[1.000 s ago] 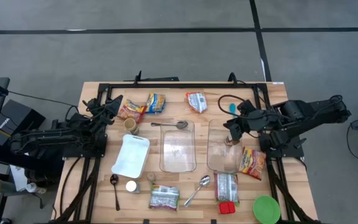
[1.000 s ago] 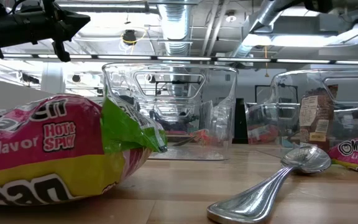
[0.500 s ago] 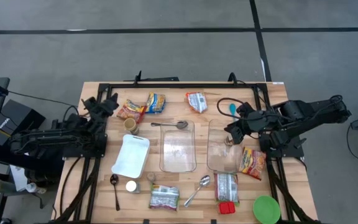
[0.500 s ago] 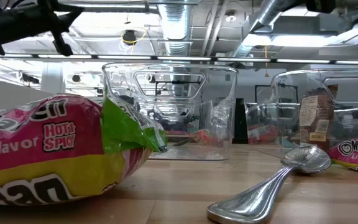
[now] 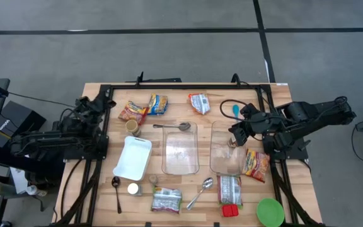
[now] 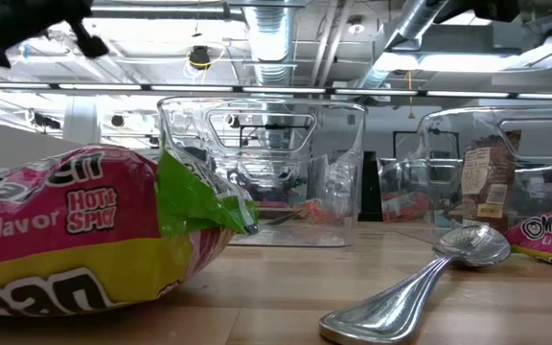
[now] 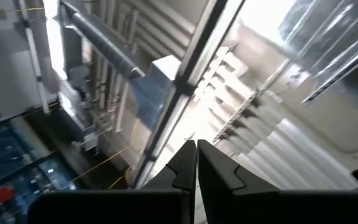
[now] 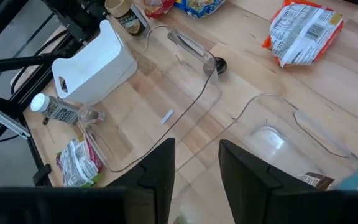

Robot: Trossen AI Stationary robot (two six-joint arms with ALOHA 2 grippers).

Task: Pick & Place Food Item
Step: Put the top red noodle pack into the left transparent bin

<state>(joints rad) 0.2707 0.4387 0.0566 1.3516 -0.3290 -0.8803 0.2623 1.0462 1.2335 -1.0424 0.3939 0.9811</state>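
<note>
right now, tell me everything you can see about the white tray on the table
The white tray is a shallow rounded rectangle that looks like plastic, with a raised rim and a slot handle cut into one short end, seen in the right wrist view. It is empty and lies flat on the wooden table's left half, slightly skewed, left of the clear containers. A small jar stands just beyond its far end. No gripper touches it.

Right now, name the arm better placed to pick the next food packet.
Right. The right gripper hangs open over the right clear container, with a ramen packet beside it; the left gripper is shut, pulled back.
</note>
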